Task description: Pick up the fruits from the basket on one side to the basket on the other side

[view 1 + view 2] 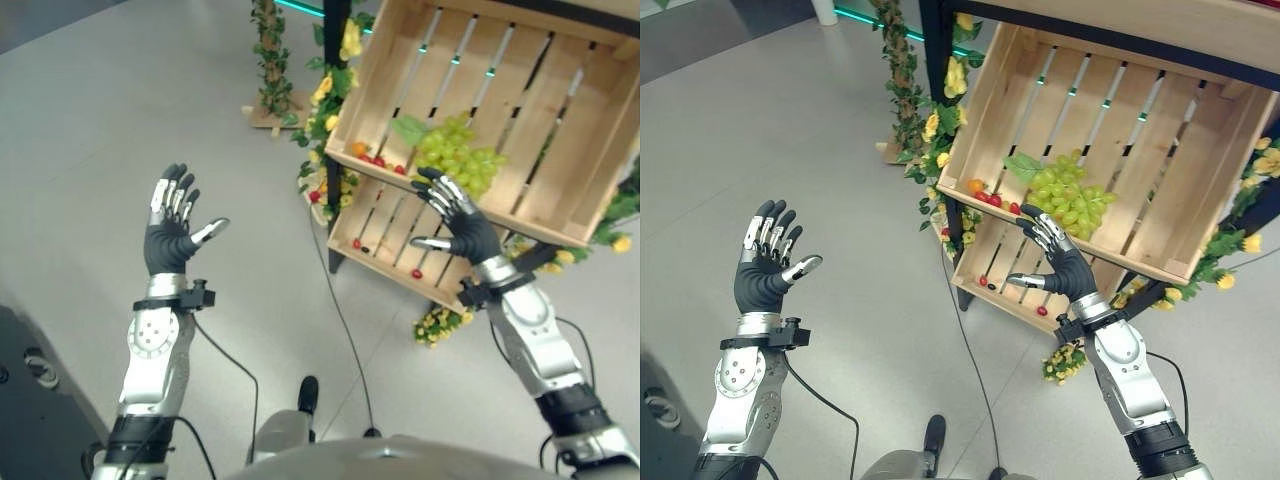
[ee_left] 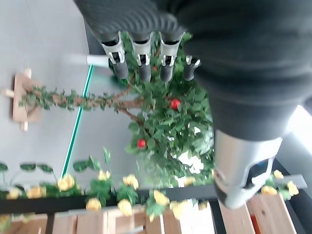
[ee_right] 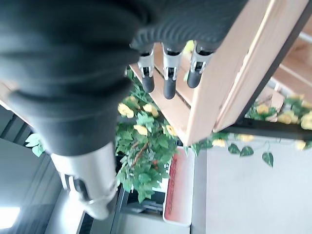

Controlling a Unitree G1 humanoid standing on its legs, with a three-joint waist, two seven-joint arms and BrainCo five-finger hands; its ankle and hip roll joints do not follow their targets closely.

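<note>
Our right hand (image 1: pixel 1065 262) hovers with fingers spread and empty, and the green grape bunch (image 1: pixel 1068 203) lies just beyond its fingertips, up and slightly ahead, inside the upper wooden crate (image 1: pixel 1160 150); this hand is clearly the nearer one. Beside the grapes, toward our left, sit a small orange fruit (image 1: pixel 976 186) and a few red ones (image 1: pixel 992 199). The lower crate (image 1: pixel 985 262), just under the hand, holds what look like scattered small red fruits. Our left hand (image 1: pixel 764 268) is raised well apart, fingers also spread, holding nothing.
</note>
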